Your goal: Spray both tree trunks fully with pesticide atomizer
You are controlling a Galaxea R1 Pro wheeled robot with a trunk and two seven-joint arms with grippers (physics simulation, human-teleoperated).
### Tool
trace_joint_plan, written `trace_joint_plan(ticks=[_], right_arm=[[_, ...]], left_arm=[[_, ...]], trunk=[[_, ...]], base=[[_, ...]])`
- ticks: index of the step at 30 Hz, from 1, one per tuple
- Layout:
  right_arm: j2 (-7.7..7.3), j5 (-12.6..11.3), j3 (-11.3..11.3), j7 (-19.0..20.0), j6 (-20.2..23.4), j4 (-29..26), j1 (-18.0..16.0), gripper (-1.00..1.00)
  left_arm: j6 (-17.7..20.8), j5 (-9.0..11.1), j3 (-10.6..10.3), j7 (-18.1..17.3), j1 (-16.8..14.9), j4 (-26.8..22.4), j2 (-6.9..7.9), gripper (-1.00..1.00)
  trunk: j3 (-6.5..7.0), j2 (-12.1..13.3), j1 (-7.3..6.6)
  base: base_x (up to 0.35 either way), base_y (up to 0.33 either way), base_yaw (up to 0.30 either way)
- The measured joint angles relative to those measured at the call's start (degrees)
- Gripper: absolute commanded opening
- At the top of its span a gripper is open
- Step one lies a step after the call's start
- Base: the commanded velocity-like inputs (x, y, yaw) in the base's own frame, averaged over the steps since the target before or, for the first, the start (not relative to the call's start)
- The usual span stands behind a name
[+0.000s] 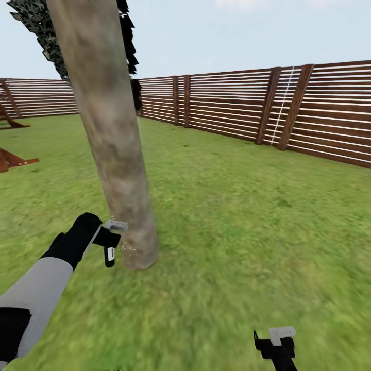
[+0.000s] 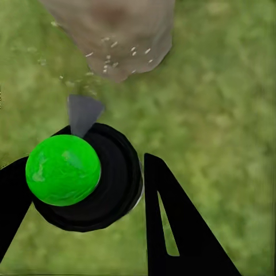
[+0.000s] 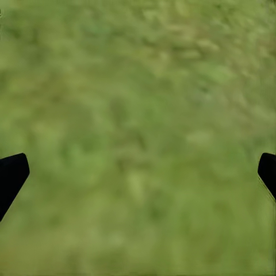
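Atomizer (image 2: 80, 175) sits between the fingers of the left pincer (image 2: 86, 190): black round body, bright green ball on top, grey nozzle pointing at the base of the tree trunk (image 2: 115, 34). Pincer is closed around the atomizer, one black finger (image 2: 172, 224) alongside the body, the other at the opposite side. Small pale specks hang between nozzle and bark and lie on the bark itself.

Head view: left pincer (image 1: 110, 242) is at about 8 o'clock from frame centre, just beside the foot of the trunk (image 1: 111, 134); whether the two touch cannot be told. Pale specks show at the trunk's base next to the pincer. Trunk is thick, mottled grey-tan, leaning slightly, rising out of the top of the frame at 11 o'clock. Dark foliage (image 1: 38, 31) behind it, upper left.

Right pincer (image 1: 278, 345) is at about 5 o'clock, low in the frame, well apart from the trunk. Right wrist view: its two black fingertips (image 3: 11, 175) stand far apart at opposite edges, nothing between them, blurred lawn (image 3: 138, 132) beyond. Pincer wide.

Lawn (image 1: 247, 221) spreads all round. Brown slatted fence (image 1: 247, 105) runs from 9 o'clock across to 3 o'clock. Brown wooden structure (image 1: 13, 159) at 9 o'clock, partly cut off; kind unclear.
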Motion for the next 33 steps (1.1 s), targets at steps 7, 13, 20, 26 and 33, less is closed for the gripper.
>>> trace_joint_plan(ticks=[7,13,20,26,33], right_arm=[[0.0,0.0,0.0,0.0,0.0,0.0,0.0,1.0],[-0.01,0.0,0.0,0.0,0.0,0.0,0.0,1.0],[0.0,0.0,0.0,0.0,0.0,0.0,0.0,1.0],[0.0,0.0,0.1,0.1,0.0,0.0,0.0,1.0],[0.08,0.0,0.1,0.1,0.0,0.0,0.0,1.0]], left_arm=[[0.0,0.1,1.8,0.0,0.0,-0.3,0.01,-1.0],[0.0,0.3,2.1,0.0,0.0,-0.3,-0.29,-1.0],[0.0,0.0,2.0,0.0,-0.5,-0.3,-0.07,-1.0],[-1.1,-0.2,2.1,0.2,8.1,2.0,1.07,-1.0],[-1.7,-0.3,3.1,0.5,10.1,2.6,1.01,-1.0]], trunk=[[0.0,0.0,-0.01],[0.0,0.0,-0.02],[-0.01,0.0,0.01],[-0.01,0.0,0.01],[-0.01,0.0,0.01]], base=[[0.098,-0.253,0.273],[0.229,-0.163,0.041],[0.016,-0.008,0.0],[0.0,0.0,0.0],[0.0,0.0,0.0]])
